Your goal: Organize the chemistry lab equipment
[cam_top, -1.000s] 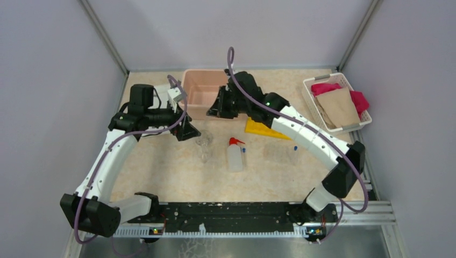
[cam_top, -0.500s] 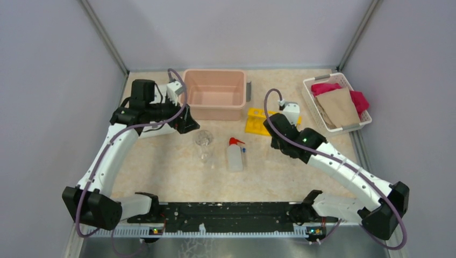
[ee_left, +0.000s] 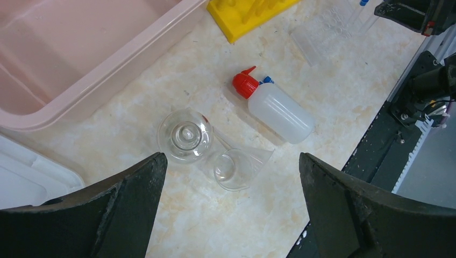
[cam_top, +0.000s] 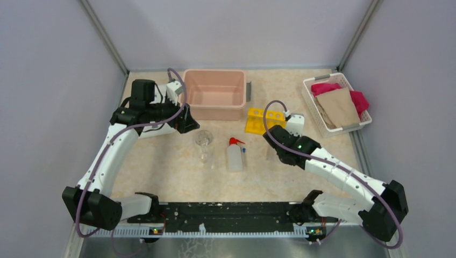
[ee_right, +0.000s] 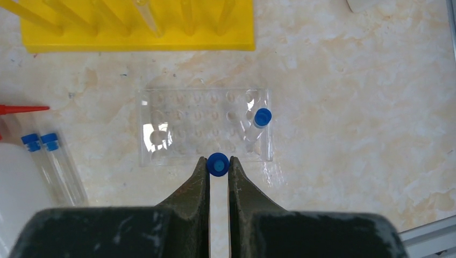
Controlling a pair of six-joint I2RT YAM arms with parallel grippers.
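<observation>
Right gripper (ee_right: 218, 167) jaws pinched a small clear blue-capped tube (ee_right: 218, 163) over a clear plastic holed tray's (ee_right: 188, 129) edge; misaligned, it could miss a hole and topple. Left gripper (ee_left: 231, 161) jaws gaped empty.

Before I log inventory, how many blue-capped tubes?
4 tubes: two lying beside the bottle, one in the clear tray, one in the right gripper. Others may be hidden.

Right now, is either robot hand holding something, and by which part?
Yes. The right hand pinches a tube at its blue-capped end. The left hand is open and holds nothing.
</observation>
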